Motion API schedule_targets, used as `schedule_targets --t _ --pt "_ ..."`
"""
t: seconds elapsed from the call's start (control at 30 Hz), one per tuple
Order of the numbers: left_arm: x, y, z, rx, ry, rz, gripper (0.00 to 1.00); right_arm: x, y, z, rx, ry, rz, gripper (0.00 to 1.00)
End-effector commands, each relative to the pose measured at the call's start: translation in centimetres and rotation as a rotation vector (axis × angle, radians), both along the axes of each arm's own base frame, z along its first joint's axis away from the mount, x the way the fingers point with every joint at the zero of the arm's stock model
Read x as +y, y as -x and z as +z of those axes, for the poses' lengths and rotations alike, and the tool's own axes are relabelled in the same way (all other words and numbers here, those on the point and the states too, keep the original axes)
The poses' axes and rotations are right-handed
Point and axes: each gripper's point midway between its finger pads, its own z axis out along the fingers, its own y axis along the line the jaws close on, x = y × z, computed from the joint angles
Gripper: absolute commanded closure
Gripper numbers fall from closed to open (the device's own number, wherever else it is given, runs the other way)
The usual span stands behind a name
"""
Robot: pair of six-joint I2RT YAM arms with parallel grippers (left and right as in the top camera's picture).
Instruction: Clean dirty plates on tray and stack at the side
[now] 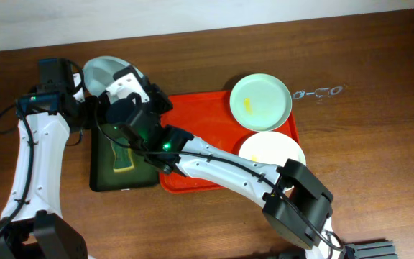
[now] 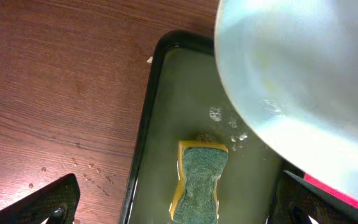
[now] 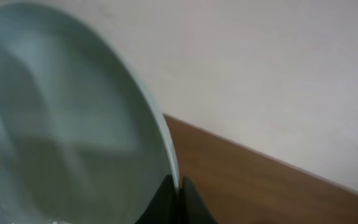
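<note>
held plate: pale blue-green, tilted up, off the red tray and over the far end of the green tray; blurred in both wrist views
right jaws: clenched on the held plate's rim, which runs down between the two dark fingers
left jaws: released and spread wide, grasping nothing; the fingers show at the bottom corners of the left wrist view, with the sponge below and between them
red tray: on the tabletop, mid-right, long side across; the right arm reaches over its near left part
pale green plate: flat at the red tray's far right corner, lying over the far rim
smear: yellow, left of centre on the pale green plate
white plate: flat at the red tray's near right corner, just beside the pale green plate; cannot tell if the two touch; its near edge is hidden by the right arm
green tray: dark, narrow, just left of the red tray; its floor looks wet
sponge: yellow with a green scrub face, lying in the green tray
left arm: white, along the left side of the tabletop
tabletop: brown wood
drops: small water spots on the tabletop beside the green tray
wall: pale, behind the tabletop's far edge
</note>
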Motion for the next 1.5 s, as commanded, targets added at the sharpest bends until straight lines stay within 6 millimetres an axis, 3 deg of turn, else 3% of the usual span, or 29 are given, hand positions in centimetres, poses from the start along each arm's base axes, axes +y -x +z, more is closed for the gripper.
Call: schedule_targets --t 0.0,0.1,0.23,0.37,0.57,0.73,0.83,1.03,1.23,1.47 --pt "0.1 -0.2 1.0 -0.026 0.004 0.012 0.01 -0.3 0.4 2.1 -0.003 -0.109 -0.01 0.96" --pt "0.1 -0.2 1.0 -0.026 0.004 0.012 0.01 -1.9 0.0 2.4 0.031 -0.126 -0.029 0.96" --pt "0.1 -0.2 1.0 -0.026 0.004 0.012 0.01 -4.1 -0.3 2.1 0.231 -0.292 0.062 0.96" --pt "0.1 -0.2 1.0 -0.026 0.004 0.012 0.01 -10.9 1.0 1.9 0.382 -0.31 -0.067 0.96" --pt "0.1 -0.2 1.0 -0.026 0.004 0.012 0.01 -17.9 5.2 -4.4 0.907 -0.408 -0.082 0.96" --pt "0.1 -0.2 1.0 -0.026 0.004 0.012 0.01 -23.2 7.3 -8.0 1.1 -0.473 -0.213 0.96" --pt "0.1 -0.2 1.0 -0.026 0.004 0.012 0.01 -23.8 8.5 -11.4 1.153 -0.453 -0.245 0.96" --pt "0.1 -0.2 1.0 -0.026 0.004 0.012 0.01 -22.6 7.8 -16.8 1.099 -0.585 -0.254 0.96" --pt "0.1 -0.2 1.0 -0.026 0.004 0.012 0.01 -20.3 7.7 -17.7 1.084 -0.673 -0.216 0.96" --pt "0.1 -0.2 1.0 -0.026 0.004 0.012 0.01 -19.4 7.7 -17.8 1.044 -0.651 -0.254 0.96"
